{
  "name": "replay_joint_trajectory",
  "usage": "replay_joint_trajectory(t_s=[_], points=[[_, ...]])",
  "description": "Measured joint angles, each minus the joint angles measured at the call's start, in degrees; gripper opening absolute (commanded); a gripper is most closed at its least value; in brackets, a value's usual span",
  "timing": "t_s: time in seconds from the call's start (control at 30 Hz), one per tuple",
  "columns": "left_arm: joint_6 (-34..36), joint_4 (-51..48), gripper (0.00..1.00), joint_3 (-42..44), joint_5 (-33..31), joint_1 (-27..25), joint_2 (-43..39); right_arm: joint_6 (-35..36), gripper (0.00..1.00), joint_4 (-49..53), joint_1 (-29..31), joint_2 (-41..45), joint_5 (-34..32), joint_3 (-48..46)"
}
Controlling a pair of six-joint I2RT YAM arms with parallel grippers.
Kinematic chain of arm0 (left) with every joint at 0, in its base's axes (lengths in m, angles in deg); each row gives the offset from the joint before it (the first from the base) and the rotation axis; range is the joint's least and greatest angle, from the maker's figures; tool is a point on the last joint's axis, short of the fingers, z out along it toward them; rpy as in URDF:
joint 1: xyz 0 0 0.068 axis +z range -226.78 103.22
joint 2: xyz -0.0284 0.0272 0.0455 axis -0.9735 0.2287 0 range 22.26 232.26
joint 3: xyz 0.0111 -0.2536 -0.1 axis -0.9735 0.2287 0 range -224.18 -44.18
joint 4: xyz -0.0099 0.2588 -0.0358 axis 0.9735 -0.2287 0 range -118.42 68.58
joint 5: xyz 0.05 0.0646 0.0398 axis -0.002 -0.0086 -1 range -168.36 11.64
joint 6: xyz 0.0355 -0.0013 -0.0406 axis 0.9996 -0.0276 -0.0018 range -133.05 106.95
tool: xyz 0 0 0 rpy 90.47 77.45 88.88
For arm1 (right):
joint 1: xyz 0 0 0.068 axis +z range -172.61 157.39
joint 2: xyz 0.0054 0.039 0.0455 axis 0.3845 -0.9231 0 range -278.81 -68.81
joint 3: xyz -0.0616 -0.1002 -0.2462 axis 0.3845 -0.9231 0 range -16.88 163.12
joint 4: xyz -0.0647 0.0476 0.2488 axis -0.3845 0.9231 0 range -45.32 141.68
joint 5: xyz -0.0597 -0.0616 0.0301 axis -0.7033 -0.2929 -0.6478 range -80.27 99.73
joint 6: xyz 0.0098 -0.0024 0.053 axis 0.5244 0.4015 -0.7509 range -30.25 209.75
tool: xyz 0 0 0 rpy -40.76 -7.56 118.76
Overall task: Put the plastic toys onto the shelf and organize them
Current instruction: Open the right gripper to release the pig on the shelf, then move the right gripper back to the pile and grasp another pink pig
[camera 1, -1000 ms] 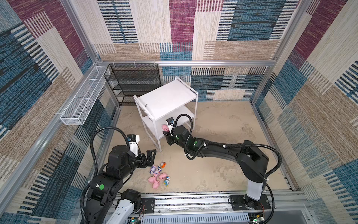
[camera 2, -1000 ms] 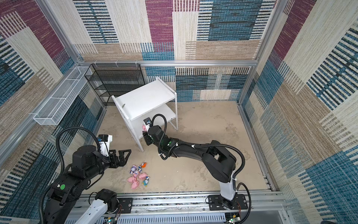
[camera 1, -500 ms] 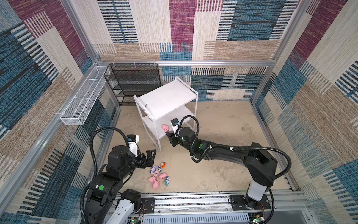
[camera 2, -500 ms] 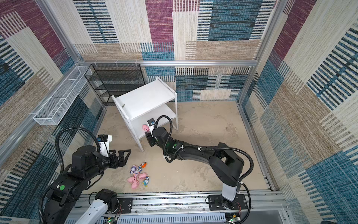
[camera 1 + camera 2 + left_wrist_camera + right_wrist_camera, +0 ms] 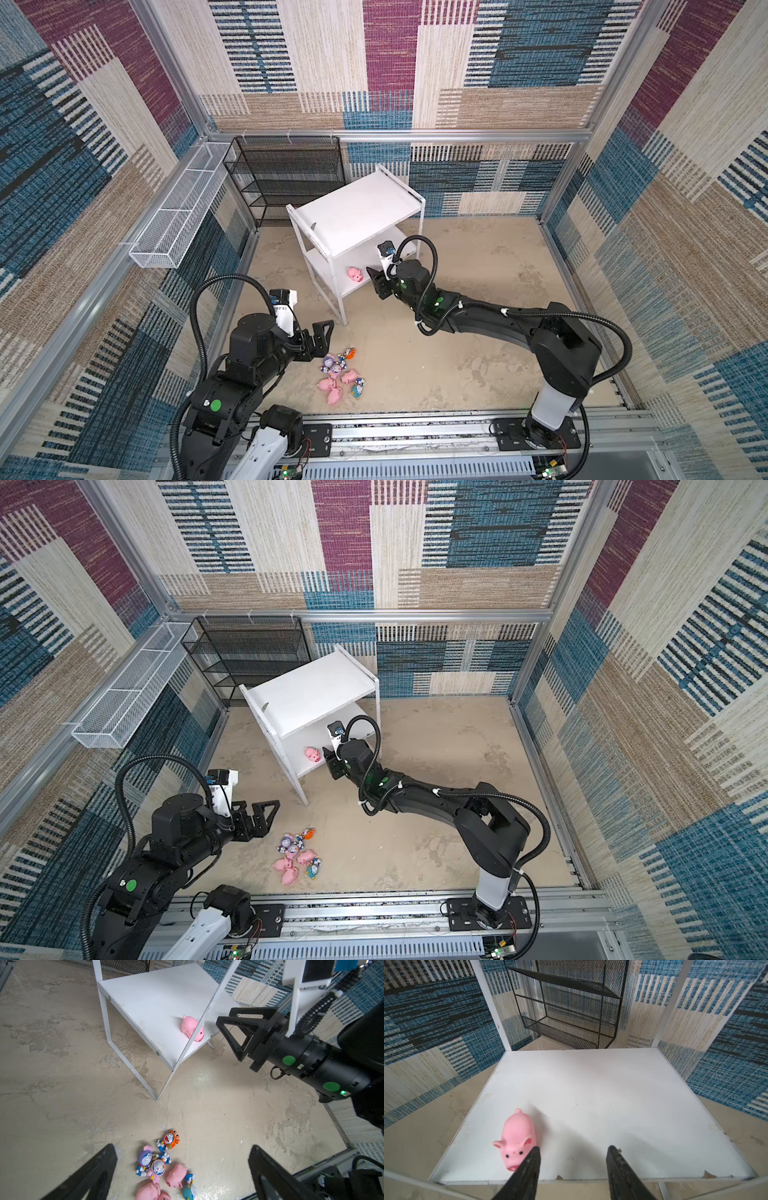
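The white shelf (image 5: pixel 357 208) (image 5: pixel 307 688) stands mid-floor. One pink pig (image 5: pixel 354 274) (image 5: pixel 311 754) (image 5: pixel 517 1138) stands on its lower board (image 5: pixel 158 1001). My right gripper (image 5: pixel 372 282) (image 5: pixel 328 762) (image 5: pixel 573 1151) hovers at that board's front edge, open and empty, the pig just outside one finger. The other plastic toys (image 5: pixel 338 374) (image 5: pixel 297 854) lie heaped on the floor: three pigs and several hooded figurines (image 5: pixel 162 1167). My left gripper (image 5: pixel 326 332) (image 5: pixel 270 808) (image 5: pixel 182 1147) hangs wide open beside and above the heap, touching nothing.
A black mesh rack (image 5: pixel 286 174) stands against the back wall behind the shelf. A long white wire basket (image 5: pixel 178 216) hangs on the left wall. The arms' base rail (image 5: pixel 415 432) runs along the front edge. Patterned walls enclose the floor.
My right gripper has drawn back a little from the pig on the lower board, its jaws slightly wider. The pig stays put. The left arm has not moved.
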Motion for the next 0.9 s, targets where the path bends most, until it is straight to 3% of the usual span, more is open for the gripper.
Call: replay_joint_trajectory(t_s=[0.2, 0.57, 0.9], points=[[0.0, 0.0, 0.99, 0.0, 0.0, 0.0, 0.0, 0.7, 0.56, 0.9, 0.1, 2.2, 1.0, -2.5], [0.0, 0.4, 0.99, 0.3, 0.0, 0.0, 0.9, 3.3, 0.59, 2.1, 7.2, 18.3, 8.7, -23.6], [0.0, 0.4, 0.99, 0.4, 0.0, 0.0, 0.3, 5.8, 0.59, 5.2, 14.5, 10.4, 18.3, -22.6]])
